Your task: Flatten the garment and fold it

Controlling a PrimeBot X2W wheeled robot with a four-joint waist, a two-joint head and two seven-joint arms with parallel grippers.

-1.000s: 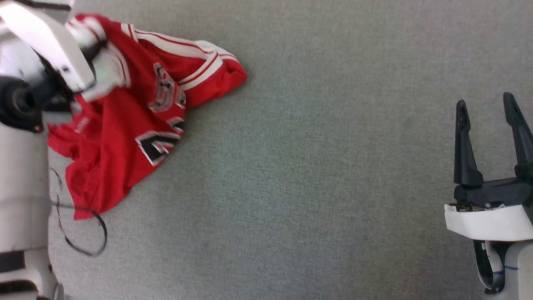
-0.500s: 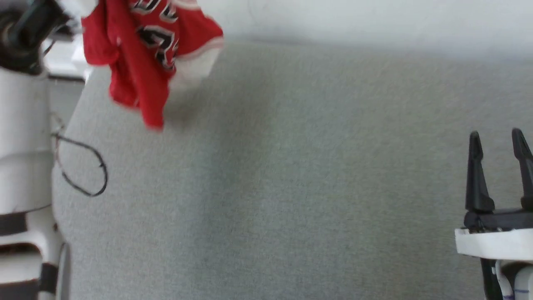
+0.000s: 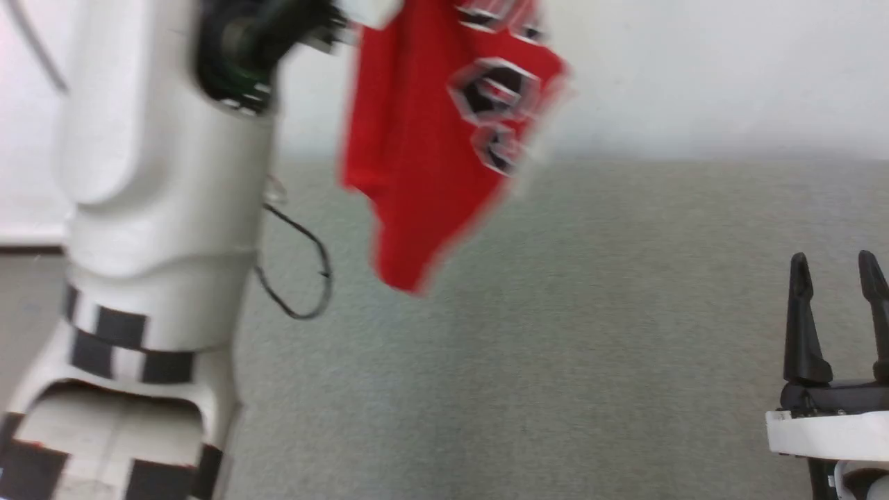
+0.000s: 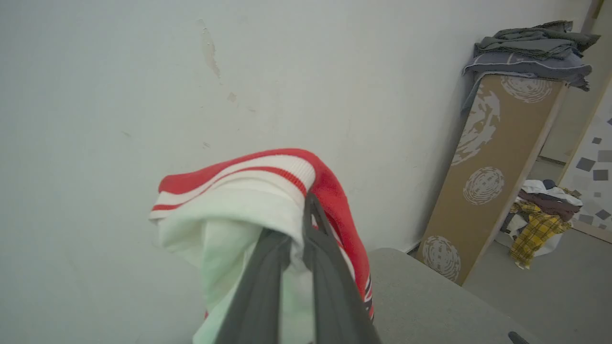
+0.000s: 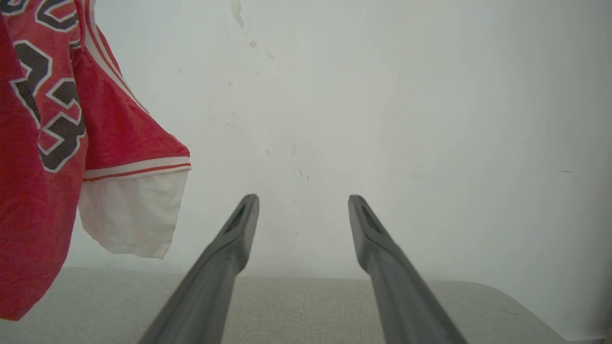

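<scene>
The left hand (image 4: pixel 292 229) is clamped on the garment (image 4: pixel 267 177). Its two dark fingers lie together, pinching a bunch of white cloth and red-and-white striped trim that hides one fingertip. From the grip the garment (image 3: pixel 417 139) hangs down in front of the pale wall (image 5: pixel 382 119). Its top is cut off by the head view's edge, and whether its lowest corner touches the grey surface (image 3: pixel 555 347) cannot be made out.

A second ago the garment lay crumpled on the surface under this hand; now it is lifted and hanging. The head camera has also tilted up.

In the head view the print is smeared by blur. In the right wrist view the garment (image 5: pixel 38 167) shows black, white-outlined digits. A "3" reads clearly, while the figure before it and the lettering above run off the frame. One white sleeve (image 5: pixel 129 215) dangles free.

Well to the side, the right hand (image 3: pixel 833 278) holds nothing, and its fingers stand wide apart as before.
</scene>
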